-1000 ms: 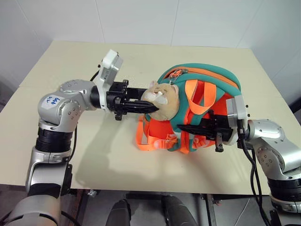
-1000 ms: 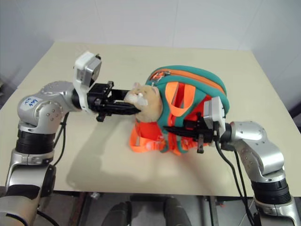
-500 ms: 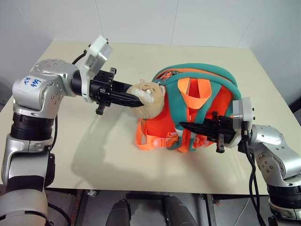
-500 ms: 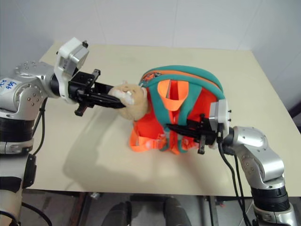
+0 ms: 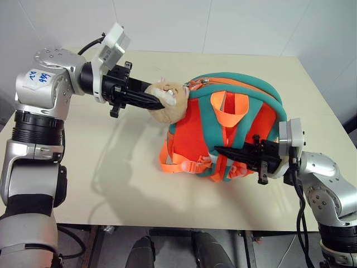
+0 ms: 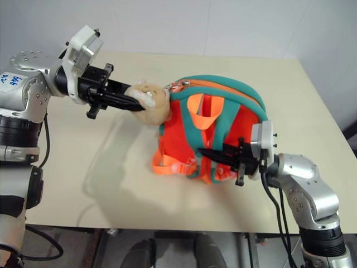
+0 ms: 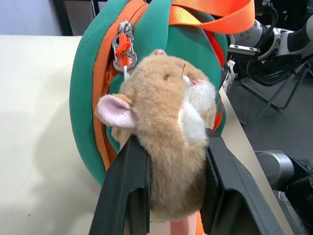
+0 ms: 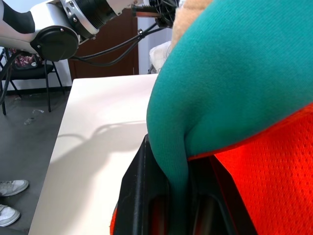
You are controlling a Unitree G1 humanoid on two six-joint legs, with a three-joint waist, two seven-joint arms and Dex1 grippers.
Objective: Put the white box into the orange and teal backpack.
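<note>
Between left fingers (image 7: 128,188): plush head (image 7: 166,132)

Tan plush head (image 7: 168,147) squeezed between left pincer (image 7: 177,183) fingers (image 7: 128,191), against teal-and-orange backpack (image 7: 88,98).

Backpack (image 5: 234,131) on table (image 5: 100,184) — right of centre, plush head (image 5: 167,100) at its left

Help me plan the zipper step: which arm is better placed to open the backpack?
Probably the left. Its gripper clamps the plush head right beside the zipper pull, while the right gripper pinches the orange and teal backpack low on its teal edge, steadying it.
</note>
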